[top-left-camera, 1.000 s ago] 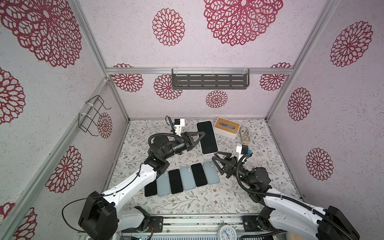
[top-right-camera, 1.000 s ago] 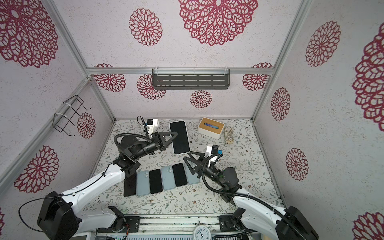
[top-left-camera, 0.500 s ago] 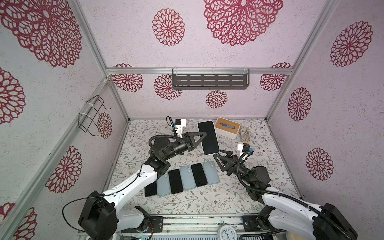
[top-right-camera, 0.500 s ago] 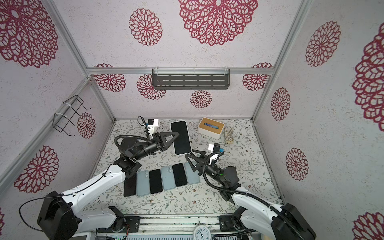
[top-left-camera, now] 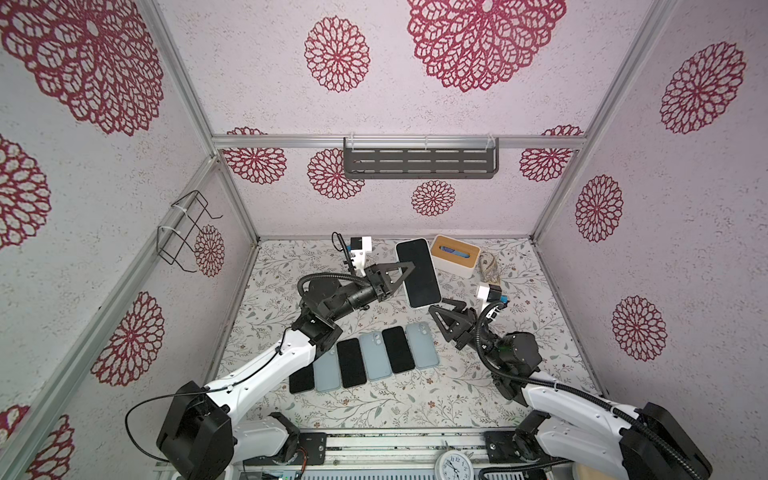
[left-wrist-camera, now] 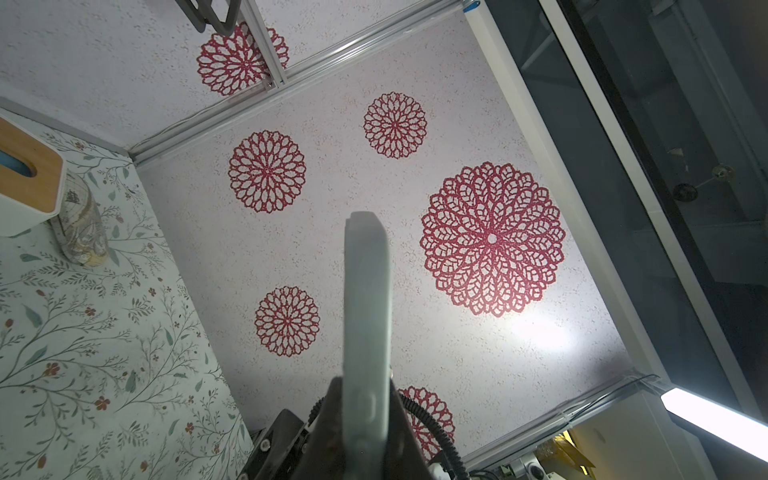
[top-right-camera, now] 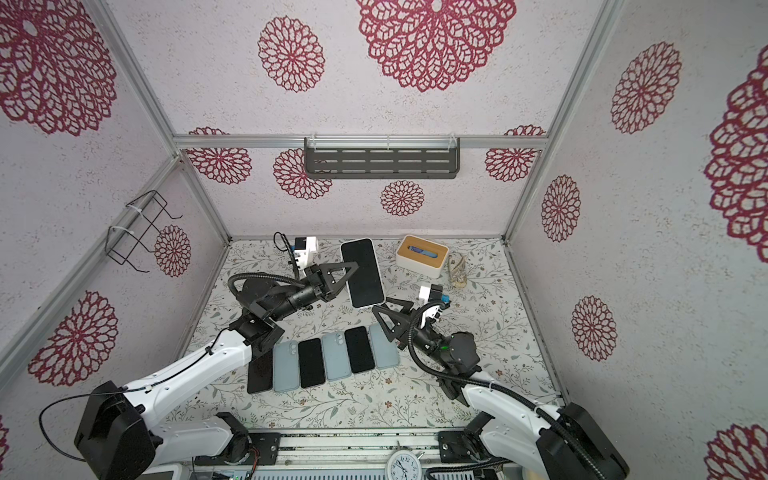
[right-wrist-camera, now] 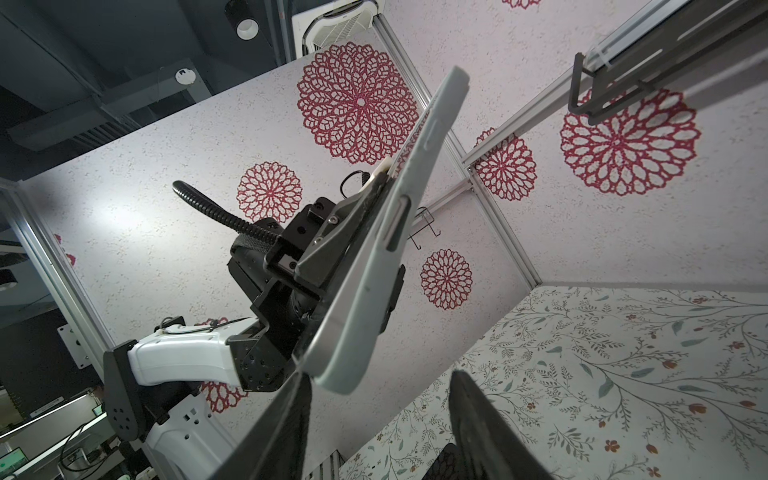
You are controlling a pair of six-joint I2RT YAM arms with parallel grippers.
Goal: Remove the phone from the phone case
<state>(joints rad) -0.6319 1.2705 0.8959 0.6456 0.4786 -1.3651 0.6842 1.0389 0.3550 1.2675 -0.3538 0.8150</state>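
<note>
Grip advice: L claw (top-left-camera: pixel 409 266) is pinched on the long edge of the phone case (right-wrist-camera: pixel 399 232), holding it aloft mid-frame in both top views w/ the phone (top-left-camera: pixel 417 272) seated inside, screen toward the top cam. R claw (top-left-camera: pixel 438 305), spread w/ nothing between, sits just below its lower end, so I'd close on a case corner lip only & peel it off the glass, not squeeze phone + case together. Tissue box (top-left-camera: pixel 455 255), upper right of the tabletop (top-left-camera: pixel 552 316), shows sth blue in its slot; can't tell what the wall shelf (top-left-camera: pixel 419 163) holds.
</note>
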